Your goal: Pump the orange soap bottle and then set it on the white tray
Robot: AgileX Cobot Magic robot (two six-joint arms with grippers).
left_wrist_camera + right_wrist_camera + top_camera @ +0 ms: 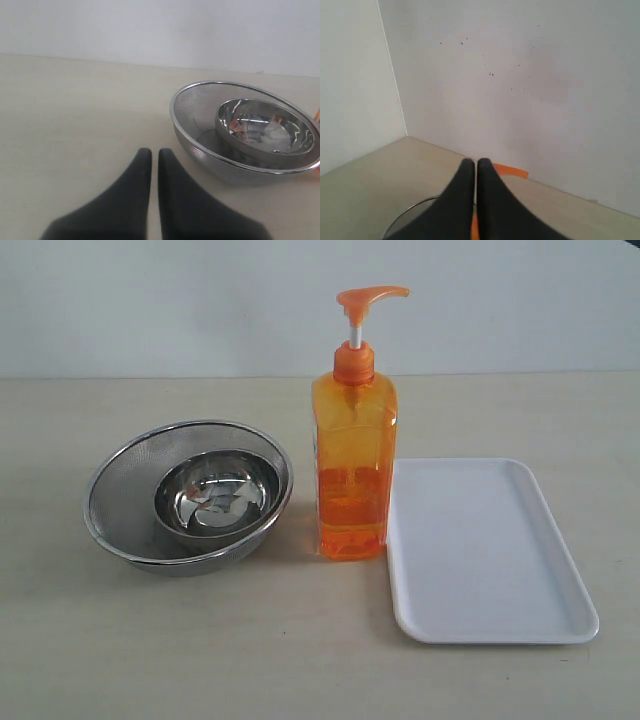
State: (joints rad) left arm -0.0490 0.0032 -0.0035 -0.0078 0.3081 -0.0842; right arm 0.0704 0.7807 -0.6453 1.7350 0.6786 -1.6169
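Tall orange soap bottle (352,470) standing upright on the pale desk (200,660), in the middle of the things, not on the tray. Orange pump head (372,298) on top, on a white stem (354,335), spout pointing toward the tray side. Darker orange soap in the lower part of the bottle. Just beside the bottle, on the right in the exterior view, the white tray (480,550), lying flat on the desk. On the bottle's other side, near it but not touching, a round metal mesh strainer (120,500) with a small shiny steel bowl (215,495) sitting inside. Left end effector (151,152) low over bare desk near the strainer, its two black fingers (130,190) pressed close together with only a thin slit between, pinching nothing. Right end effector (472,162) pressed together too, pinching nothing, facing a white wall (545,75). Orange pump head peeking out just behind its tips. Cannot tell if the tips touch the pump head.
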